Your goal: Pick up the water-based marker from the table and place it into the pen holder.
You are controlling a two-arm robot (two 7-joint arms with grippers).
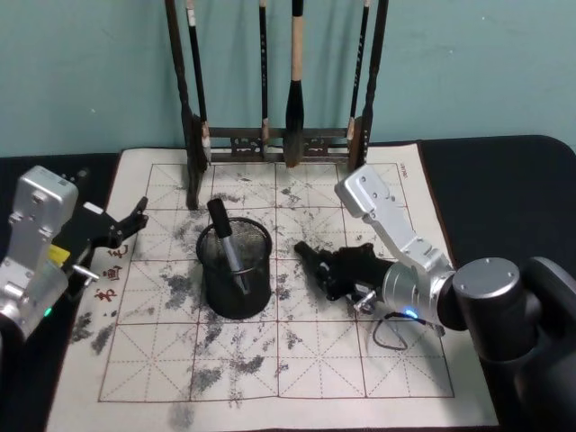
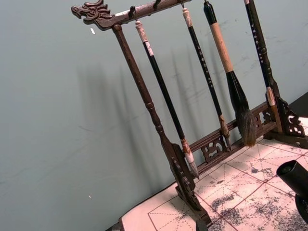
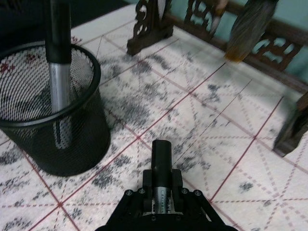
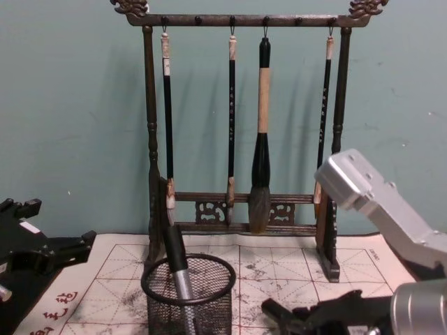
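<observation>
- The pen holder is a round black wire-mesh cup with a solid rim. It stands on the white felt mat, left of the mat's centre.
- The mat is ruled with red grid lines and blotched with grey ink. It covers most of the dark table.
- There are two markers, each with a black cap on a silver barrel.
- The water-based marker lies low over the mat, just right of the cup and not touching it.
- The right claw is clamped on the water-based marker's barrel, and the cap pokes out in front.
- The other marker leans inside the cup, cap up, above the rim.
- The left claw hovers at the mat's left edge, well apart from the cup. Its dark fingers look spread apart.
- A carved dark wooden rack stands at the back. Four brushes hang from it, and the third brush is the thickest.
- The held barrel's rear end is hidden inside the claw, and its printing is too small to read.
- The head view cuts off the top of the rack.
- The left arm partly covers the red characters on the mat.
</observation>
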